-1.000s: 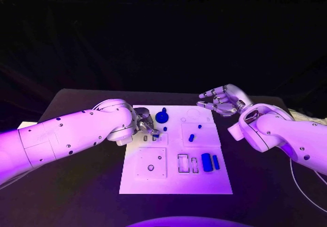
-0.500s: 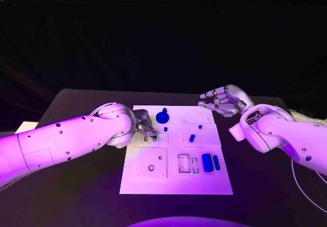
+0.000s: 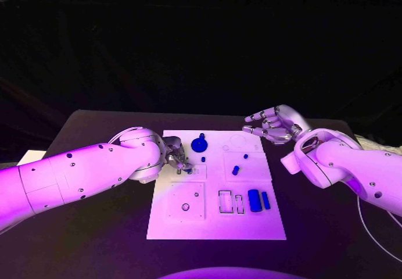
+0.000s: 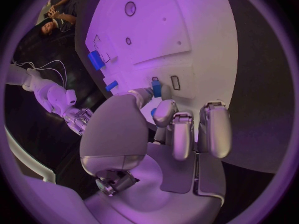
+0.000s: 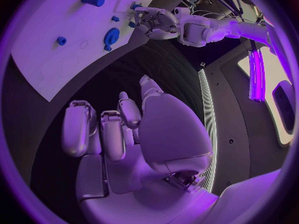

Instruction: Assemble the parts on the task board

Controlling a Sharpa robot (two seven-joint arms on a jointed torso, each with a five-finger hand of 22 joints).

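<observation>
Just beyond the fingertips of the left hand [image 3: 176, 154], at the far-left part of the task board [image 3: 217, 224], we saw a small blue part [image 4: 156, 88] pinched between the thumb and a finger, standing close to a narrow slot [image 4: 175, 82] in the white plate; the other fingers [image 4: 215, 129] hung curled and apart from it, touching nothing we could make out. We could not tell whether the part's tip had already entered a recess or only rested on the surface. The right hand [image 3: 274, 124] hovered off the board's far right corner, its fingers loosely bent and apart, holding nothing. Ahead of the left fingertips stood the round blue knob [image 3: 199, 143]; toward the right hand lay two small blue pegs [image 3: 235, 170], and nearer the robot two long blue blocks [image 3: 254, 200] sat beside empty rectangular slots [image 3: 225, 200]. We judged the step in hand to be seating the pinched part. To do it well, we thought the part should be kept upright, lined up over its recess, and lowered gently with the pinch kept until it sat. A tilted entry could jam it, and we reckoned the knob lay close enough for the knuckles to knock.
</observation>
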